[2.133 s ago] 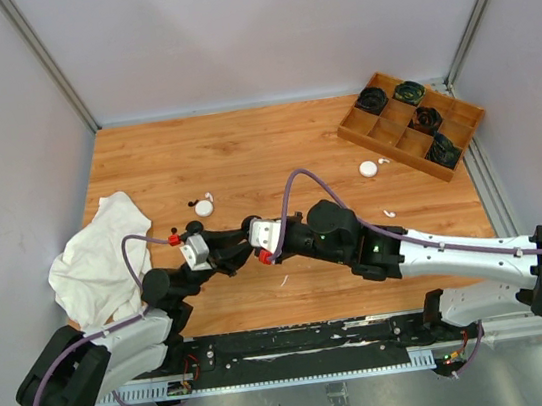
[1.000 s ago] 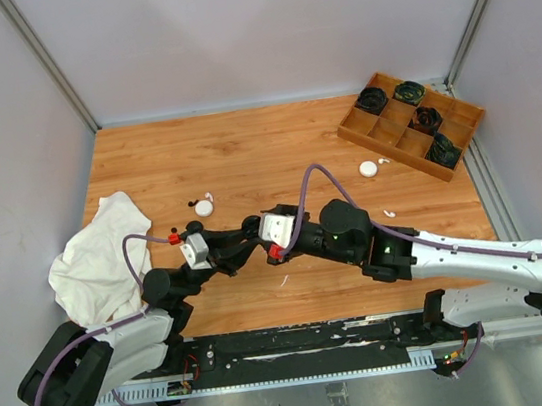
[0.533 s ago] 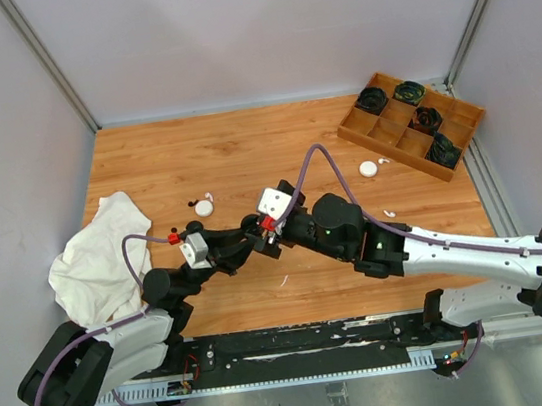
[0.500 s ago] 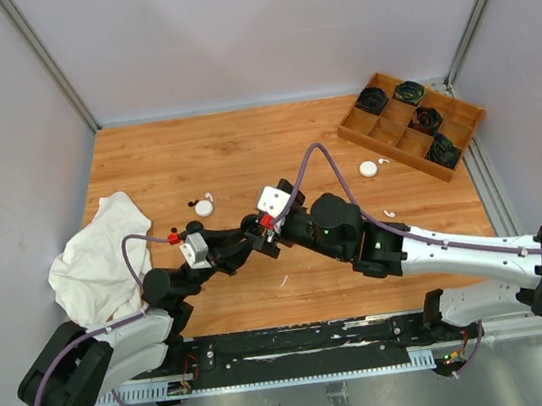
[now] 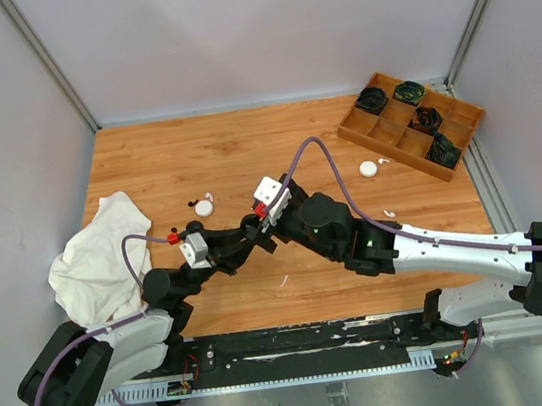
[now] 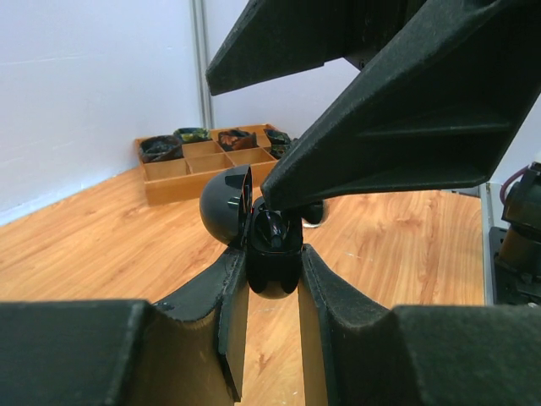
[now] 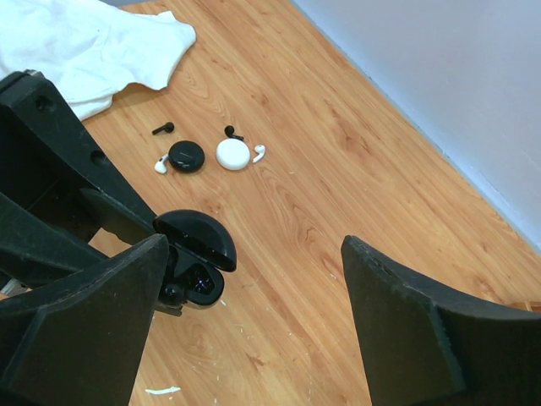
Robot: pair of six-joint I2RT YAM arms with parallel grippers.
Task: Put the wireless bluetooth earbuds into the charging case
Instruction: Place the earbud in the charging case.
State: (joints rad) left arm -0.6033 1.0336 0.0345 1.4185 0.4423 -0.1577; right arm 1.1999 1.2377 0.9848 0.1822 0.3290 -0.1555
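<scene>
My left gripper (image 6: 271,264) is shut on a black charging case (image 6: 272,254) whose lid (image 6: 226,207) stands open. A glossy dark piece sits inside it; I cannot tell what it is. My right gripper (image 7: 254,245) hangs open just above that case (image 7: 193,264), its fingers (image 6: 397,127) filling the top of the left wrist view. On the table beyond lie loose earbuds: a white one (image 7: 259,152), another white one (image 7: 161,164), a black one (image 7: 163,128) and another black one (image 7: 229,132). In the top view both grippers, left (image 5: 241,239) and right (image 5: 264,222), meet mid-table.
A shut black case (image 7: 185,156) and a white case (image 7: 232,154) lie among the earbuds. A white cloth (image 5: 97,258) is bunched at the left edge. A wooden tray (image 5: 354,133) of dark, crinkled bundles stands far right, with a white case (image 5: 368,168) and white earbuds (image 5: 390,214) near it.
My right gripper has opened wide and stayed close to the black case, its wrist rising a little. The left gripper has kept its hold and place.
</scene>
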